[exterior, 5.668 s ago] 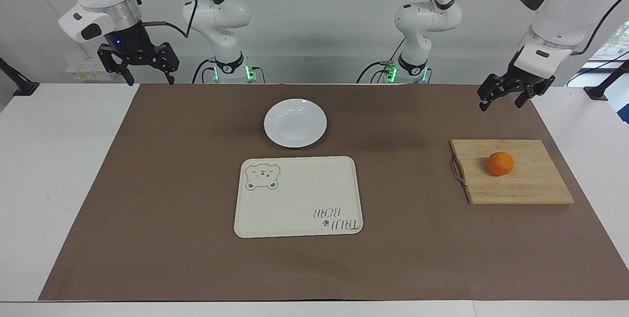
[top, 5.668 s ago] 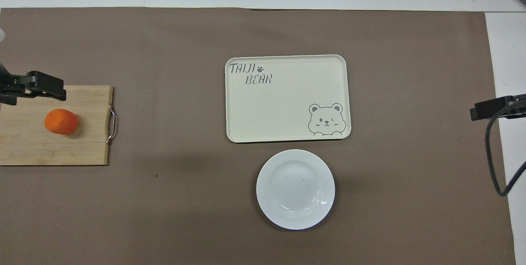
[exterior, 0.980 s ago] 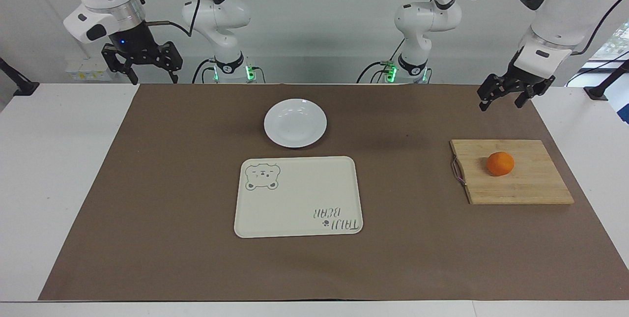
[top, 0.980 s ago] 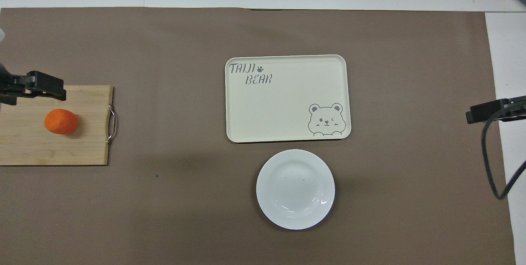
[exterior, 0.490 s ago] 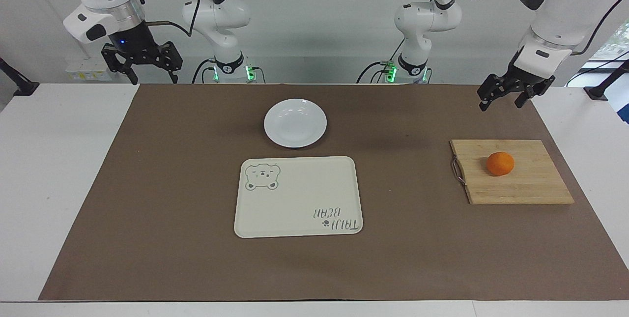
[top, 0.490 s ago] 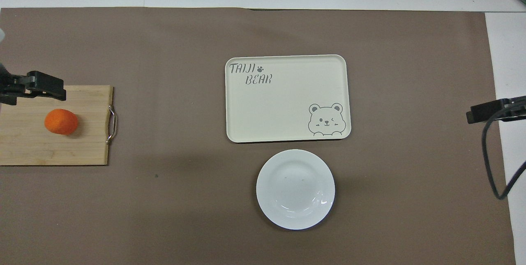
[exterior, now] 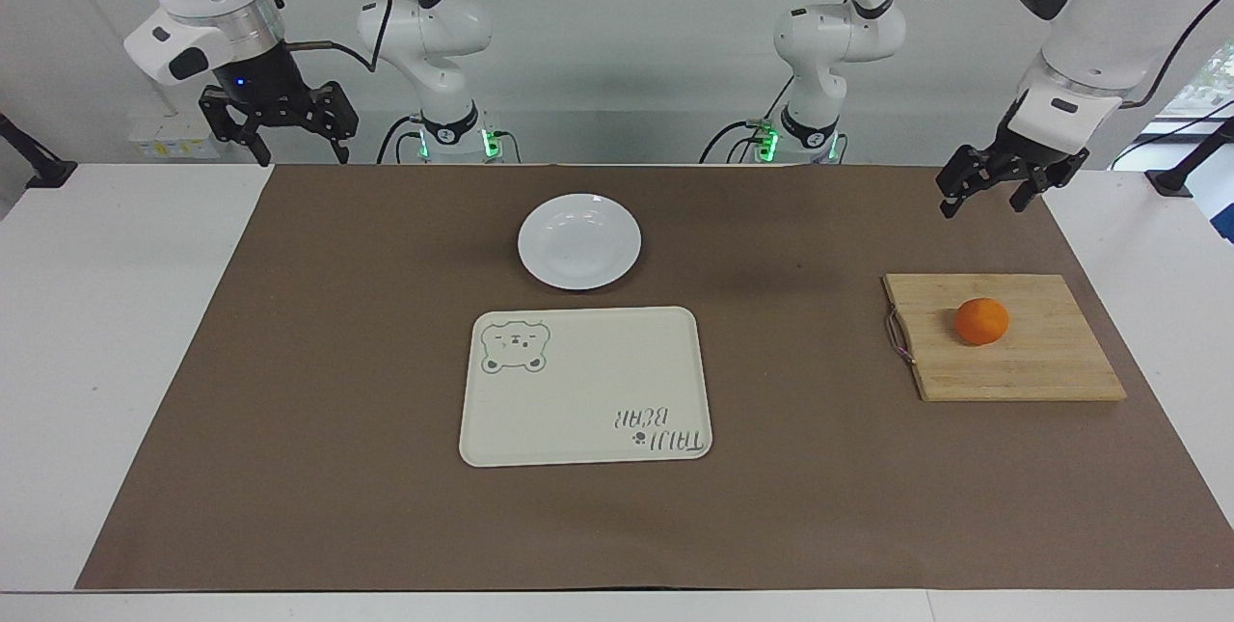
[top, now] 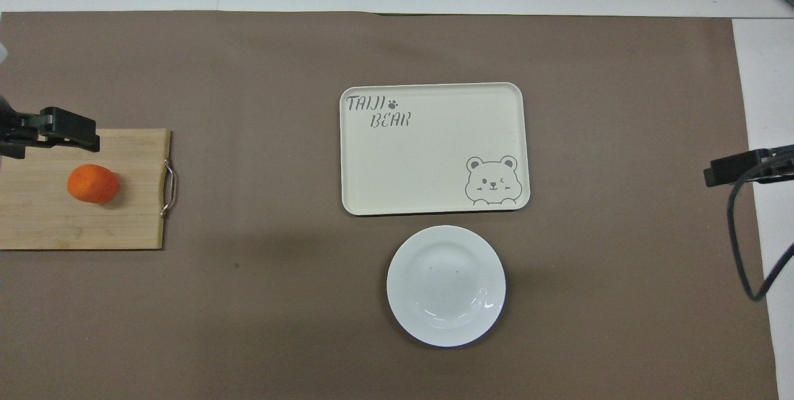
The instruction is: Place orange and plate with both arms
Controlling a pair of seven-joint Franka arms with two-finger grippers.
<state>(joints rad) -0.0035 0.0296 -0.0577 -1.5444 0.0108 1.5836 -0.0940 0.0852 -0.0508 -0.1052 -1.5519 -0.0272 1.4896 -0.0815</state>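
Observation:
The orange lies on a wooden cutting board toward the left arm's end of the table; it also shows in the overhead view. The white plate sits empty on the brown mat, nearer to the robots than the tray; it also shows in the overhead view. My left gripper hangs open in the air over the mat by the board, apart from the orange. My right gripper hangs open and empty over the mat's corner at the right arm's end.
A cream tray with a bear drawing lies empty mid-mat, beside the plate. The cutting board has a metal handle on its side toward the tray. The brown mat covers most of the white table.
Since the earliest frames my right gripper has shifted slightly toward the mat. In the last second nothing has visibly moved. The orange, plate and left gripper are where they were.

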